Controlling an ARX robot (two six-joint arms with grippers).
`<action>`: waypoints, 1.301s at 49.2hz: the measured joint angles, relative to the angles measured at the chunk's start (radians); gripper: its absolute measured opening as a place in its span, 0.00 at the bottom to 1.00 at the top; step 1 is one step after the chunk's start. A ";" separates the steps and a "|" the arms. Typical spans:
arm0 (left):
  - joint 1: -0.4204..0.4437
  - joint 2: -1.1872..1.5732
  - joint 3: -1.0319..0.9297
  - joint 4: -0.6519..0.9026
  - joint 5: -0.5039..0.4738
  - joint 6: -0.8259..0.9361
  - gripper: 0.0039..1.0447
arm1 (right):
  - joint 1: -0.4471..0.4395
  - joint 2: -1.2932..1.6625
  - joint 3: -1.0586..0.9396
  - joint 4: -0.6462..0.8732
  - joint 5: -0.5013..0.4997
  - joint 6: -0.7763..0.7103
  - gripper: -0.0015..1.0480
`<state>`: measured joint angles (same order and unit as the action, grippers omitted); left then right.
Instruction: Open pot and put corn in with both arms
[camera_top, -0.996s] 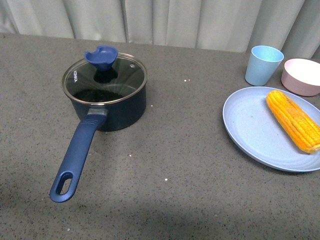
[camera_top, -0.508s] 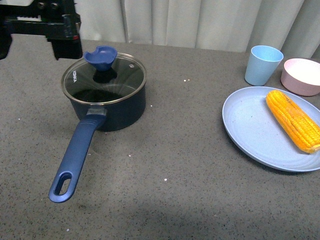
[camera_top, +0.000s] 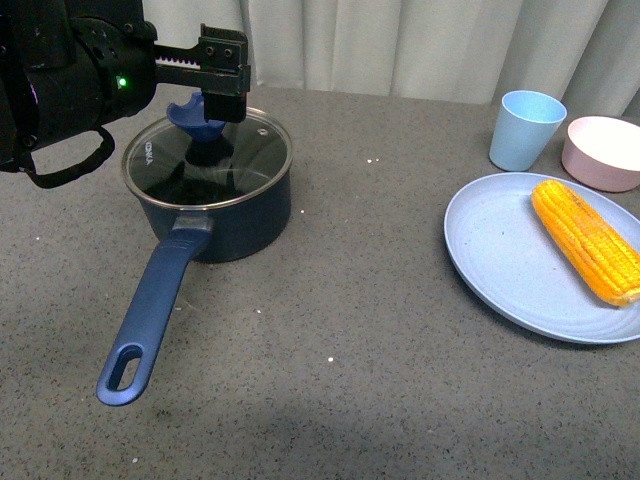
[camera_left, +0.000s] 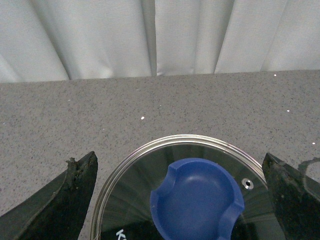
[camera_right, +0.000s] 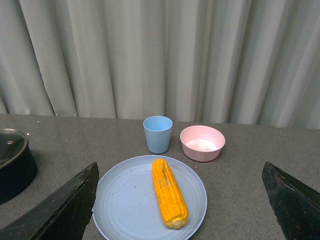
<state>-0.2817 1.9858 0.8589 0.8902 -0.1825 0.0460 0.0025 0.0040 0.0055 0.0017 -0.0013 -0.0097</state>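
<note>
Left gripper (camera_left: 176, 165) hung spread wide above the knob (camera_left: 197, 200). Closing off-centre, it could slip and shift the pot (camera_top: 215, 215).

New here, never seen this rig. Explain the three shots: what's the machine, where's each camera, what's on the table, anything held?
It is a robot with two black arms, each ending in a two-finger gripper. The front view comes from a camera on its body; the other two from a camera on each wrist, so the dark wedges at their edges are that gripper's own fingers. On the grey table: a navy pot with glass lid and blue knob, a pale blue plate bearing the corn, a blue cup, a pink bowl. The left gripper is open, fingers either side of the knob. The right gripper is open, facing the plate from further off. Nothing is held.
</note>
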 joint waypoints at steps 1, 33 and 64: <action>0.000 0.002 0.002 0.000 0.004 0.001 0.94 | 0.000 0.000 0.000 0.000 0.000 0.000 0.91; -0.006 0.147 0.122 -0.062 0.003 0.004 0.94 | 0.000 0.000 0.000 0.000 0.000 0.000 0.91; -0.002 0.131 0.129 -0.079 0.008 -0.043 0.58 | 0.000 0.000 0.000 0.000 0.000 0.000 0.91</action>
<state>-0.2840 2.1166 0.9874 0.8112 -0.1749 0.0025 0.0025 0.0040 0.0055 0.0017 -0.0013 -0.0097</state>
